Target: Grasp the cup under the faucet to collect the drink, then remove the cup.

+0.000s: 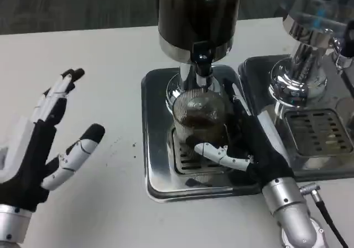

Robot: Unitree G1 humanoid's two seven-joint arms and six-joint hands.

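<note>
Clear cup (199, 115) part-filled with dark drink, upright on drip tray (157, 170) directly under faucet (202, 65) of dark dispenser (199, 15), right hand (243, 148) open around cup, left hand (50, 143) released, fingers spread, above tabletop (99, 54) near left edge, second dispenser (310, 48) at right edge

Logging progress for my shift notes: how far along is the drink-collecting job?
Done: the right hand has reached the cup under the faucet. In hand: dark drink shows inside the cup. Left: grasping the cup and taking it off the drip tray. The left hand waits with fingers spread.
</note>
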